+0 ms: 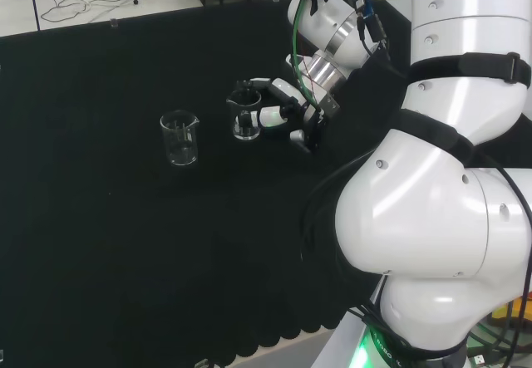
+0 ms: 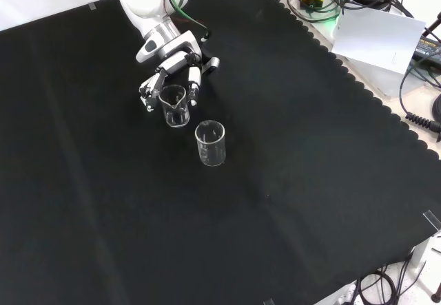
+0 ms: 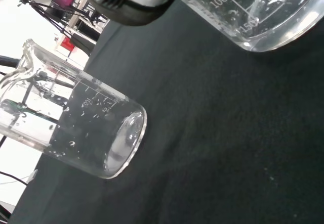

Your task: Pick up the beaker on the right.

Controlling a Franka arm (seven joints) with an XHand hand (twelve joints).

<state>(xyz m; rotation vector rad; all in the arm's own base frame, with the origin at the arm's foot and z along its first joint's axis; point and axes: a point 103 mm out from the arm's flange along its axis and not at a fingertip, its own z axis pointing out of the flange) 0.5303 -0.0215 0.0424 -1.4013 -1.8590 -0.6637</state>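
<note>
Standing apart – two beakers (image 1: 180,138) (image 1: 245,117)

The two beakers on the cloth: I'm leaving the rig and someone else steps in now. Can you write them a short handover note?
Hand: fingers curled round the right-hand beaker as the head view shows it, which is the upper one in the front view.
Other beaker: stands apart to its left in the head view, upright, untouched.
Done: reach and grasp.
Left: the lift. Whether the held beaker has left the black cloth yet cannot be told; check before raising.
</note>
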